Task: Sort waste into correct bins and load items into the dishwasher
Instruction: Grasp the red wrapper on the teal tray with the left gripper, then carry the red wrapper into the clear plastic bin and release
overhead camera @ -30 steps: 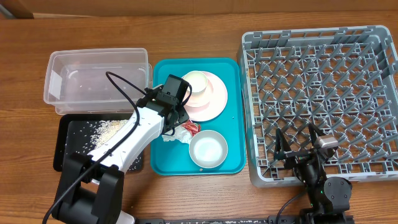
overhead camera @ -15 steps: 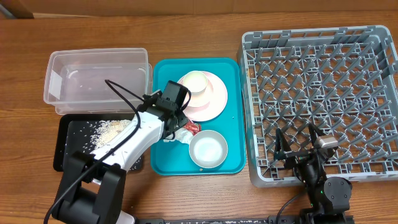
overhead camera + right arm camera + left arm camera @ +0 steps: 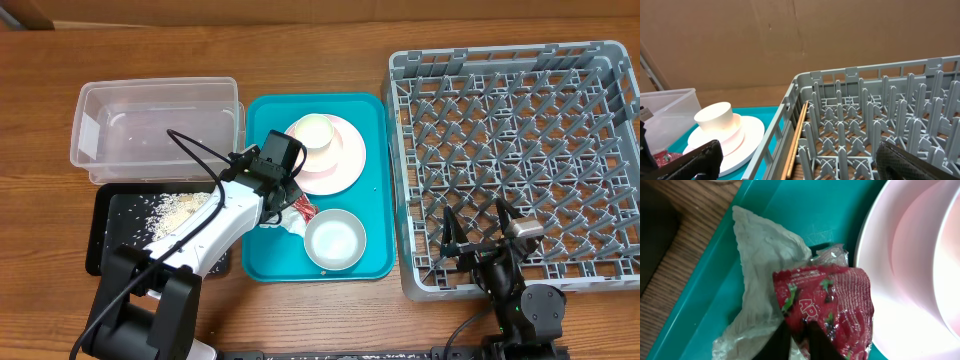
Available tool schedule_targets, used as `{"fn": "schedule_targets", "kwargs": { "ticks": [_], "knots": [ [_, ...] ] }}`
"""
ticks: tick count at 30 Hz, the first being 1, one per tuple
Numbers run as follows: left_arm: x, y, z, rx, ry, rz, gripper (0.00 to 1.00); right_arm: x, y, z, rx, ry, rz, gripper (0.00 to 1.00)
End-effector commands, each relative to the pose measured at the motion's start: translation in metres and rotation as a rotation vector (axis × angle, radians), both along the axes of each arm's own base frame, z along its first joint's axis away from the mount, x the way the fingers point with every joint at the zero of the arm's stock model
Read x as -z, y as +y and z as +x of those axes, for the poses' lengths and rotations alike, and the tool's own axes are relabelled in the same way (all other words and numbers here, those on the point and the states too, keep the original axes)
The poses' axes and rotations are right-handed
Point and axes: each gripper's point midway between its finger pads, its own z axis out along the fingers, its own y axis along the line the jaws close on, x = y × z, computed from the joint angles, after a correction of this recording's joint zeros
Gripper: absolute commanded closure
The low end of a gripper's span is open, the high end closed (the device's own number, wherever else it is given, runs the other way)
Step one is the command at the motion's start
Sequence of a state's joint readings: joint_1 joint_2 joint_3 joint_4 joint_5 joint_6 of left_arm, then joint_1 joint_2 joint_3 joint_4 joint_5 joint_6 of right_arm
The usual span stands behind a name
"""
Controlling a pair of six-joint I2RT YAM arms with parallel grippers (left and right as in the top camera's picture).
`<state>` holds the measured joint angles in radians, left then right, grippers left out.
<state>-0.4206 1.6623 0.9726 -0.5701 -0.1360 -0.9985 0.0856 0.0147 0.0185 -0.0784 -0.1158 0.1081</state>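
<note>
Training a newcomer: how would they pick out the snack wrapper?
Find the teal tray between the clear tub and grey rack. By its left edge, beside the pink plate, sits the wrapper, pinched by the left gripper. It alone is red, against the white napkin.

A wooden table [image 3: 320, 45] stands before a plain brown wall [image 3: 740, 45].

snack wrapper [image 3: 832, 302]: plastic film — glossy, crinkled
napkin [image 3: 762, 262]: paper, matt, crumpled
serving tray [image 3: 790, 210]: smooth plastic, slight sheen
plate [image 3: 890, 270]: glossy — highlights are seen
dish rack [image 3: 500, 58]: matt plastic
table [image 3: 690, 240]: grained wood
</note>
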Motion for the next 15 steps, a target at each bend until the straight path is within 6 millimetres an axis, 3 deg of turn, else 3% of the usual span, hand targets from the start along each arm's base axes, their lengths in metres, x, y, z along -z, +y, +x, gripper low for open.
{"fn": "schedule_targets", "kwargs": {
  "ticks": [1,11,15],
  "knots": [
    [-0.008,0.004,0.006,-0.025,-0.037,0.001,0.93,0.001,-0.001,0.0,0.005,-0.006,0.0,0.0],
    [-0.009,0.004,0.006,-0.025,-0.038,0.0,0.96,0.001,-0.001,0.0,0.005,-0.006,0.0,0.0],
    [-0.022,0.004,0.007,-0.004,-0.065,-0.003,0.96,0.001,-0.001,0.0,0.005,-0.006,0.0,0.0]
  ]
}}
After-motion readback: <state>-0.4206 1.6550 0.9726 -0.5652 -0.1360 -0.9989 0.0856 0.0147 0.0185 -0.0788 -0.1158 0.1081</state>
